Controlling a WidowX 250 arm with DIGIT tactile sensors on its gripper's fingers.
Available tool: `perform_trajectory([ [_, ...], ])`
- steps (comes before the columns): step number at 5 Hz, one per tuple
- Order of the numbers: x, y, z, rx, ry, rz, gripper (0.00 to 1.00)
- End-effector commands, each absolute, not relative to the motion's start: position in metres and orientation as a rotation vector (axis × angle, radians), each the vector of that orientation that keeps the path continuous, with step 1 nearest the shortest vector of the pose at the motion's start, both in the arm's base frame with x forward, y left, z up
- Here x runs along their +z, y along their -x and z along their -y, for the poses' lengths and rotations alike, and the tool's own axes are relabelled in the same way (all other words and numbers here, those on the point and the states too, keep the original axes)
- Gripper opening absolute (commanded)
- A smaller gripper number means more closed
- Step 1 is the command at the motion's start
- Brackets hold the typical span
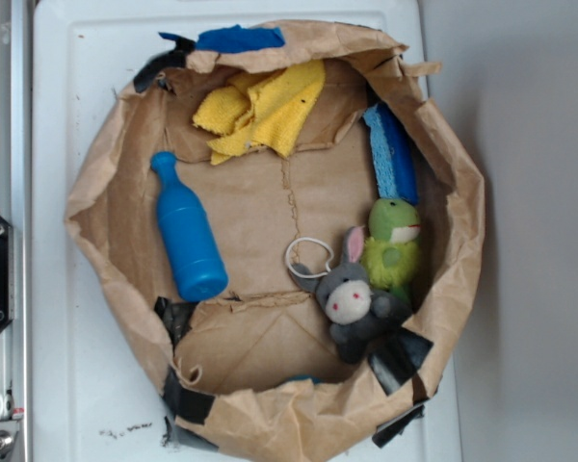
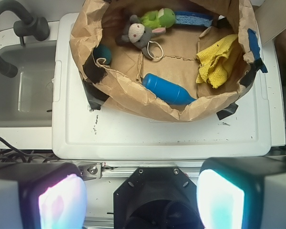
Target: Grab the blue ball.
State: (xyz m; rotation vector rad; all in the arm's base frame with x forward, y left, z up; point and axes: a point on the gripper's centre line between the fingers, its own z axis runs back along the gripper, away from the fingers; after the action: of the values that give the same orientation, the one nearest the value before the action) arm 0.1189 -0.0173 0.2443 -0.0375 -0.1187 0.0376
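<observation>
Wrist view, claw (image 2: 142,198): fingers spread wide apart, empty, well back from the paper bag (image 2: 133,93).
Blue ball (image 2: 103,54): far ahead, left of the claw's centre, tucked against the bag's near-left wall.
Donkey (image 2: 137,33): just beyond the ball.
Blue pin (image 2: 168,90): ahead, lying flat.

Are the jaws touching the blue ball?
Apart. In the wrist view the gripper sits at the bottom edge, while the blue ball lies far off inside the paper bag.
</observation>
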Motion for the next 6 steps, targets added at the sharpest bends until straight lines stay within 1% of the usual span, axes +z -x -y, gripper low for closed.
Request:
perform_trajectory([
  [1,0.244,-0.119,0.017,0.038,0.038,0.119,1.00],
  [2,0.242,-0.158,0.026,0.107,0.022,0.145,1.00],
  [3,0.235,-0.196,0.025,0.167,0.009,0.147,1.00],
  [4,0.225,-0.217,0.015,0.128,0.003,0.169,1.00],
  [5,0.203,-0.238,0.001,-0.123,0.006,0.181,1.00],
  [6,0.191,-0.257,-0.006,-0.367,0.094,0.207,1.00],
])
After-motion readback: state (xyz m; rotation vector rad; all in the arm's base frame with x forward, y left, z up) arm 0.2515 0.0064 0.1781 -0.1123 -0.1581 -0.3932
